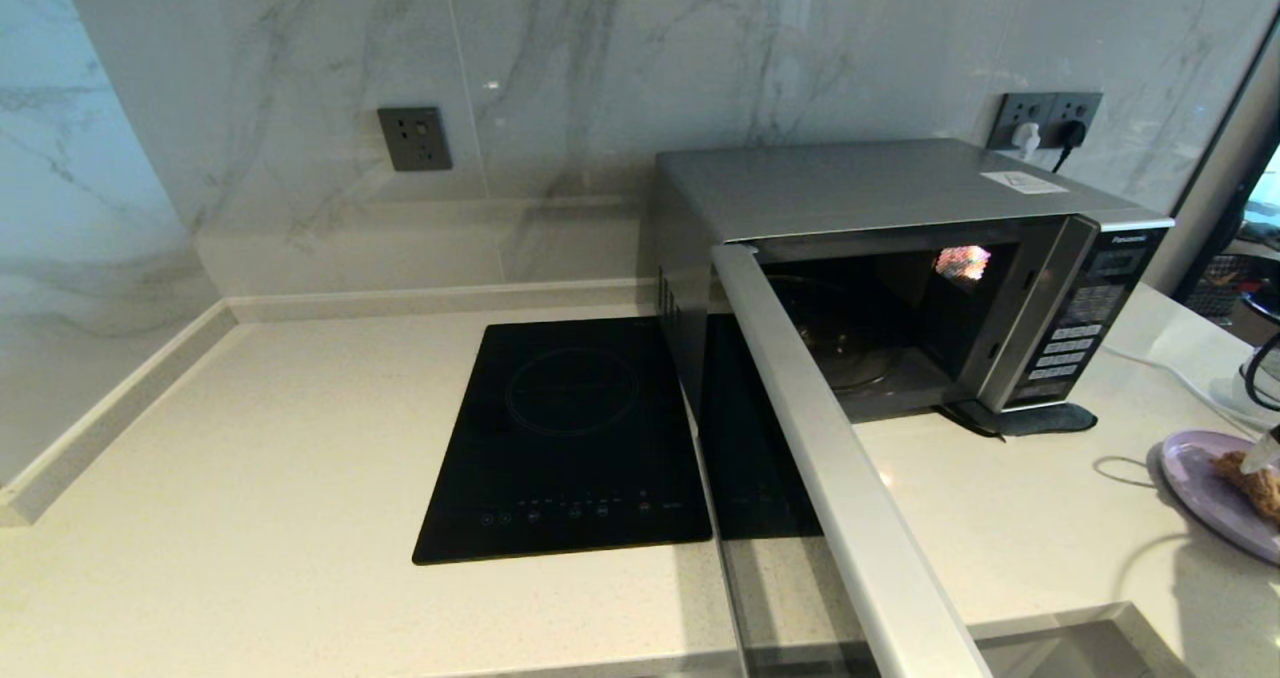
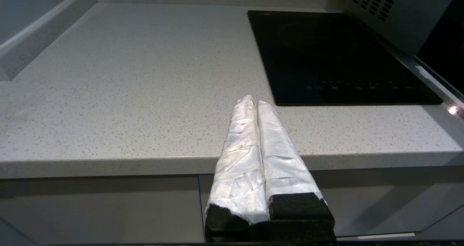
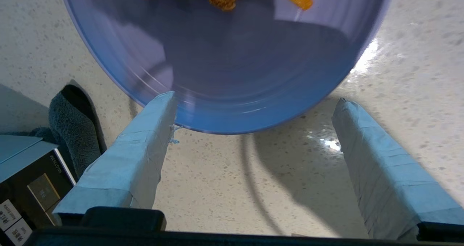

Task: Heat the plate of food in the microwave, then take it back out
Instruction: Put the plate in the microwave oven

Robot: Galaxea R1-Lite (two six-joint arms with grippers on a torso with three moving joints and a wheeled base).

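Observation:
The silver microwave [image 1: 900,198] stands at the back right with its door [image 1: 830,438] swung wide open toward me; the cavity holds only the glass turntable [image 1: 840,343]. The lilac plate [image 1: 1205,483] with golden-brown fried food [image 1: 1255,483] sits on the counter at the far right edge. My right gripper [image 3: 253,101] is open right at the plate [image 3: 232,75], with the near rim reaching between its blue-wrapped fingertips [image 3: 145,144]. My left gripper [image 2: 253,101] is shut and empty, parked off the counter's front edge, left of the hob.
A black induction hob [image 1: 570,438] lies left of the microwave, beside the open door. A dark cloth [image 1: 1040,420] pokes out under the microwave's front corner. A white cable [image 1: 1170,373] runs across the counter behind the plate. A sink rim [image 1: 1080,638] shows bottom right.

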